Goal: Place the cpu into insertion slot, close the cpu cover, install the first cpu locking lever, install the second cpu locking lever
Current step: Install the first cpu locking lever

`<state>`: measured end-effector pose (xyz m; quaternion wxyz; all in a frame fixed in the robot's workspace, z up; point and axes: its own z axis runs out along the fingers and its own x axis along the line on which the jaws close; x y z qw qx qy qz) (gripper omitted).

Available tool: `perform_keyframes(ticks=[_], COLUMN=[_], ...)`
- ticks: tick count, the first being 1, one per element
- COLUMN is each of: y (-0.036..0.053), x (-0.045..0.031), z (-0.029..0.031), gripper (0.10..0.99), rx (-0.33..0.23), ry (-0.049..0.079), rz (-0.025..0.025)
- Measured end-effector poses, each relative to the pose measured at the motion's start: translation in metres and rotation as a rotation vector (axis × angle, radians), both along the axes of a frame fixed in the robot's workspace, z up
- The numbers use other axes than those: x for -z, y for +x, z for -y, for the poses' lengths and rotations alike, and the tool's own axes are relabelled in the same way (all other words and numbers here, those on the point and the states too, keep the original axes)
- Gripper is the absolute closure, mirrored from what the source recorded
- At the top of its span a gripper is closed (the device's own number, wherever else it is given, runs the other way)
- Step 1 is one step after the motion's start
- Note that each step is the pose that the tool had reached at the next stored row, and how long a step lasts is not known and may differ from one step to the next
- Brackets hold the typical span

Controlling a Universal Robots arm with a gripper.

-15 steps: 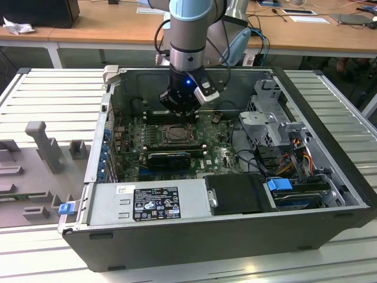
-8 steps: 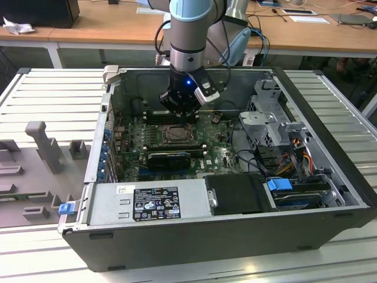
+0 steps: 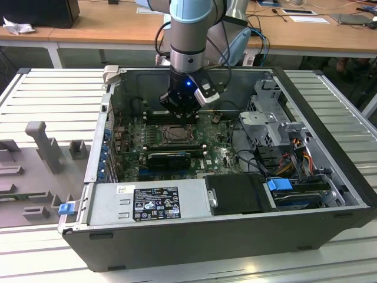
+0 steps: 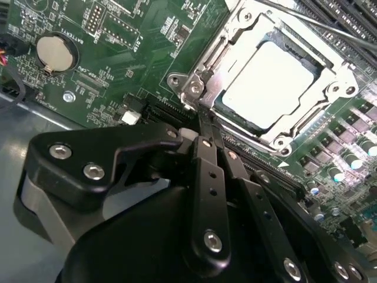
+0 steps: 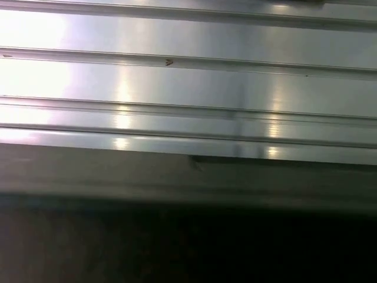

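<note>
Here the arm reaches down into the open computer case (image 3: 330, 177), its gripper (image 3: 180, 109) hanging just above the green motherboard (image 3: 224, 156), near the case's back wall. In the exterior view the insertion slot (image 3: 175, 135) sits right below the gripper, roughly in the middle of the board, but the chip itself is too small to make out there.

The second wrist view comes in much closer. The cpu (image 4: 268, 82) lies flat in the insertion slot, its pale face showing through the cut-out of the cpu cover (image 4: 235, 44), which lies down over it as a silver frame. The gripper (image 4: 206, 121) has its black fingers (image 4: 211, 177) pressed together, pinching nothing, their tips at the socket's corner beside a silver screw (image 4: 195, 88). A thin metal lever (image 4: 306, 20) runs along the far edge of the socket. A round coin battery (image 4: 56, 52) sits on the board well apart from the socket.

The first wrist view looks onto ribbed, shiny metal panel (image 5: 177, 82) with dark shadow beneath.
</note>
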<state>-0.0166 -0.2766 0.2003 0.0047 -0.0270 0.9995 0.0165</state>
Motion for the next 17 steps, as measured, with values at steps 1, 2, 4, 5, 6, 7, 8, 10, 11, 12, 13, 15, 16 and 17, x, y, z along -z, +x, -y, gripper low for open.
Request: perform_keyframes(ticks=[1, 2, 4, 5, 6, 7, 8, 10, 11, 12, 13, 15, 16, 17], y=[0.0001, 0.0004, 0.0003, 0.0003, 0.0003, 0.0003, 0.0003, 0.0003, 0.0003, 0.0003, 0.0003, 0.0003, 0.0003, 0.0003], x=[-0.0001, -0.0017, -0.0068, -0.0101, -0.012, -0.0152, -0.0152, -0.0152, -0.0152, -0.0152, -0.0152, -0.0152, -0.0152, -0.0152], z=[-0.0002, -0.0005, -0.0003, -0.0002, -0.0002, -0.0002, 0.0003, 0.0017, 0.0029, 0.0035, 0.004, 0.0048, 0.005, 0.0056], gripper=[0.98, 0.98, 0.98, 0.98, 0.98, 0.98, 0.98, 0.98, 0.98, 0.98, 0.98, 0.98, 0.98, 0.98], rx=[0.0, 0.0, 0.0, 0.0, 0.0, 0.0, 0.0, 0.0, 0.0, 0.0, 0.0, 0.0, 0.0, 0.0], ry=[0.003, 0.005, 0.003, 0.003, 0.003, 0.003, 0.003, 0.003, 0.003, 0.003, 0.003, 0.003, 0.003, 0.003], rz=[0.0008, 0.002, 0.0009, 0.0007, 0.0007, 0.0006, 0.0007, 0.0006, 0.0007, 0.0006, 0.0007, 0.0007, 0.0007, 0.0007])
